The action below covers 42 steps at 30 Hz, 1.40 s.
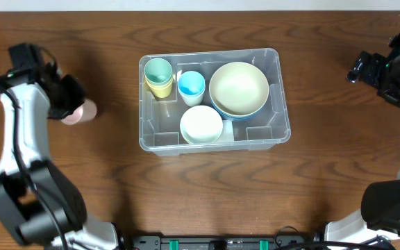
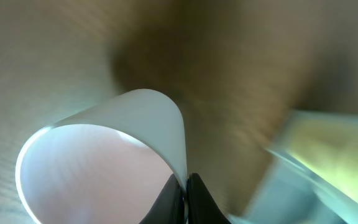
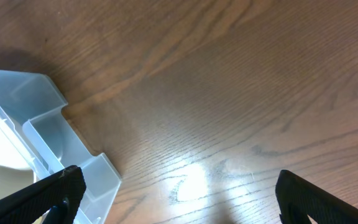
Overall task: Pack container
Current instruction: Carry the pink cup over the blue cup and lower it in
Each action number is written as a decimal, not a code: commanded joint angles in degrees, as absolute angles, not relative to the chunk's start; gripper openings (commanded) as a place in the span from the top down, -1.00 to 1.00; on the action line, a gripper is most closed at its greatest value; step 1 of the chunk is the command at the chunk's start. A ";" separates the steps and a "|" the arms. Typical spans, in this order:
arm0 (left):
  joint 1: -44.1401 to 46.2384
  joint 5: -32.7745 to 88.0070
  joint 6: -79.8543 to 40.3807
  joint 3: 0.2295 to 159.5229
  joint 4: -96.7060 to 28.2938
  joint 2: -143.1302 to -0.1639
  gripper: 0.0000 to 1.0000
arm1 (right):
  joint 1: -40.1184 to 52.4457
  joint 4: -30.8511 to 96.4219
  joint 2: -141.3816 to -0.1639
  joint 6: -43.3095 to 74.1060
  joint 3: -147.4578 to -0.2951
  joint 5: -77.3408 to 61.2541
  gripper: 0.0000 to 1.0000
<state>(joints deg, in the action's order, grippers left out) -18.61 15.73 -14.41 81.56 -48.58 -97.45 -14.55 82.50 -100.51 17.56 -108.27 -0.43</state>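
Your container (image 1: 160, 125) sits mid-table. In it, a green cup (image 1: 157, 70) is nested in a yellow cup (image 1: 160, 89) at its far-left corner, with a blue cup (image 1: 191, 84) beside them. A cream bowl (image 1: 238, 88) sits in a blue bowl (image 1: 242, 115) at the far right, and a white bowl (image 1: 201, 124) is by the near wall. Your left gripper (image 2: 186, 186) is pinched closed on the rim of a pink cup (image 2: 98, 162) near the table's left edge. Your right gripper (image 3: 179, 190) gapes wide, holding nothing, over the brown wooden table (image 1: 325, 173) near its right edge.

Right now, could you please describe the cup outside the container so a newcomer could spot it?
Find the clear plastic container at the centre, then look left to the left claw. The pink cup pinched in it is the only cup outside the container, and the only pink one.
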 commanded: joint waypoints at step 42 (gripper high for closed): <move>25.08 6.44 3.22 83.81 -35.20 -96.36 0.88 | -14.61 82.54 -100.18 18.20 -108.97 -0.45 -0.98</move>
